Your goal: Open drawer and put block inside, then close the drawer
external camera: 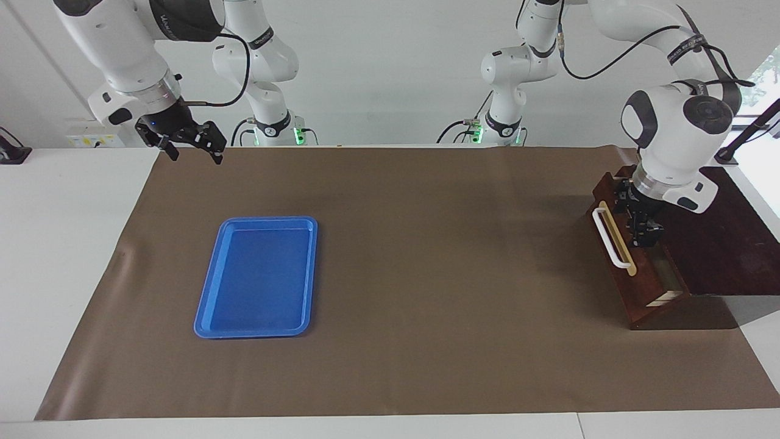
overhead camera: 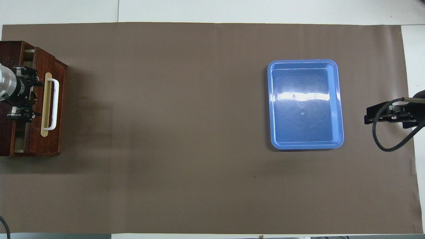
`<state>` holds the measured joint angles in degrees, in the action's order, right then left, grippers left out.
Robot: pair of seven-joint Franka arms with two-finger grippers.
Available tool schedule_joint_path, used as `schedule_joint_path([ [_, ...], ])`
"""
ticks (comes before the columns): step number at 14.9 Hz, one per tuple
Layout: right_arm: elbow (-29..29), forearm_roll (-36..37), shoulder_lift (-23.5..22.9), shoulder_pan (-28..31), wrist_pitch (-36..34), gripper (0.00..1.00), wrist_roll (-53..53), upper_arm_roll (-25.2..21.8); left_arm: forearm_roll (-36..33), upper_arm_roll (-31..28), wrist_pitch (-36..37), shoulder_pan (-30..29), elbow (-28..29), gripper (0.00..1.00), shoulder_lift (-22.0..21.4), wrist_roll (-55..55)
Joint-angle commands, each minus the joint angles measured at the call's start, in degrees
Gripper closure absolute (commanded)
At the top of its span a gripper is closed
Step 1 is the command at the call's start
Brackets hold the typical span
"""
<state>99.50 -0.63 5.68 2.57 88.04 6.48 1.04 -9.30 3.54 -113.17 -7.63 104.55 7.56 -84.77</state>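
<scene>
- The drawer [external camera: 615,244] is seen nearly shut in its dark wooden box [external camera: 725,244] at the left arm's end of the desk [external camera: 426,274]; only a narrow slit of pale interior shows.
- The left pincer [external camera: 645,227] is set against the outer side of the drawer front, fingers spread and nothing gripped, apparently to push it home.
- The block is hidden, presumably inside the drawer.
- The right pincer [external camera: 186,141] is held open and empty, waiting above the desk's edge.
- The blue tray [external camera: 259,277] is seen empty.
</scene>
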Motion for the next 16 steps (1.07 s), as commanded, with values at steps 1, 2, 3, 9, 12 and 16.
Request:
schedule_joint_path([
  [1,-1.07,1.16,-0.50,0.85,-0.85,0.00,-1.47,0.45,-1.33,0.07,-1.52,-3.43,0.65,0.00,-0.09,2.85],
  [2,-1.07,1.16,-0.50,0.85,-0.93,0.00,-1.47,0.45,-1.33,0.07,-1.52,-3.88,0.83,0.00,-0.18,3.46],
  [3,-1.07,1.16,-0.50,0.85,-1.02,0.00,-1.47,0.45,-1.33,0.07,-1.52,-4.32,0.92,0.00,-0.18,4.16],
  [9,-0.98,1.16,-0.41,0.77,-0.85,0.00,-1.47,0.45,-1.33,0.16,0.93,-3.80,-0.40,0.00,-0.26,5.14],
  [12,-0.98,1.16,-0.41,0.77,-0.85,0.00,-1.47,0.45,-0.81,1.12,8.21,-2.83,-4.88,0.00,-2.10,6.80],
  [16,-1.07,1.16,-0.41,0.85,-0.94,0.00,-1.47,0.45,2.53,1.47,15.42,-0.99,-4.97,0.00,-7.90,23.54],
])
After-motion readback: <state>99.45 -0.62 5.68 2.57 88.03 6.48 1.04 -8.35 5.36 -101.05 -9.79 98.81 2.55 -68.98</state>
